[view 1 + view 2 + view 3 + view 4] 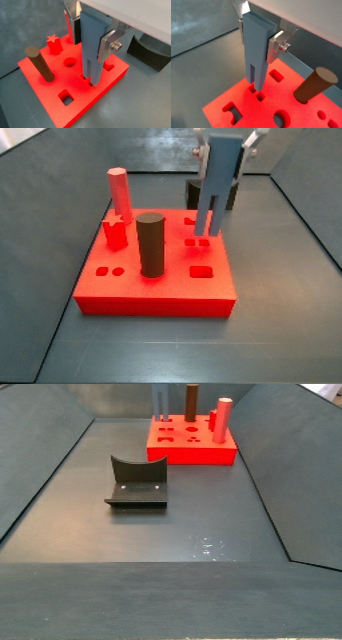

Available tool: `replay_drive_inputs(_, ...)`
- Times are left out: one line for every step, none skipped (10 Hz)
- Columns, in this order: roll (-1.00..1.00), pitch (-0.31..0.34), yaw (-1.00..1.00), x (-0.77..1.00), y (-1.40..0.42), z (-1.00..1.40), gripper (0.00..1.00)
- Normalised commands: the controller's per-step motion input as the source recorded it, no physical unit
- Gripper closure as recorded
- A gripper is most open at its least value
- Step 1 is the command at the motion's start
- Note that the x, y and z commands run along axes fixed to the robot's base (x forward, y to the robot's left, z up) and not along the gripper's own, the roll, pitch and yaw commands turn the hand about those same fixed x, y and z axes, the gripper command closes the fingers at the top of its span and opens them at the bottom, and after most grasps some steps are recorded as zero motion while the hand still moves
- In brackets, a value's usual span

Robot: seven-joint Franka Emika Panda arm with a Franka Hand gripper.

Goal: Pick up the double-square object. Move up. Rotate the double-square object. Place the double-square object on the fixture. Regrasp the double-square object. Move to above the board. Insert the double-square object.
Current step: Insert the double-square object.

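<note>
Hanging upright over the board (154,288), the double-square object (256,50) looks rigid, smooth and light, the hand (261,37) clamped on its flat upper faces.

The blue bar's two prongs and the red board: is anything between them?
Nothing: in a wrist view the double-square object, held by the pincer, hangs prongs-down at the board's twin holes.

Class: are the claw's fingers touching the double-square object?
Touching. In a wrist view the claw has a silver finger pressed flat against the double-square object, no gap.
</note>
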Motion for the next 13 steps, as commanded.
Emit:
replay_drive_inputs(0.01, -0.016, 0.0, -0.07, 0.02, -0.24, 1.0)
replay_drive_inputs(-0.01, -0.067, 0.0, -0.21, 0.04, -0.22, 1.0)
replay_drive_inputs(-0.04, -0.06, 0.0, -0.12, 0.05, -0.23, 1.0)
replay_drive_inputs(0.0, -0.017, 0.02, -0.05, 0.02, -0.21, 1.0)
replay_drive_inputs(0.0, -0.026, 0.01, -0.09, 0.03, -0.19, 1.0)
replay_drive_inputs(-0.03, -0.029, 0.04, -0.02, 0.04, -0.18, 1.0)
replay_drive_inputs(-0.03, -0.033, 0.05, 0.0, 0.01, -0.21, 1.0)
replay_drive_inputs(-0.07, -0.047, 0.0, 0.0, 0.0, -0.29, 1.0)
replay_drive_inputs(-0.1, -0.06, 0.0, 0.08, 0.0, -0.35, 1.0)
replay_drive_inputs(-0.07, -0.043, 0.0, 0.06, 0.0, -0.36, 1.0)
replay_drive_inputs(-0.05, -0.021, -0.09, 0.12, 0.0, -0.41, 1.0)
replay_drive_inputs(-0.07, -0.021, -0.19, 0.18, 0.0, -0.44, 1.0)
replay_drive_inputs(-0.08, -0.059, -0.27, 0.12, 0.0, -0.49, 1.0)
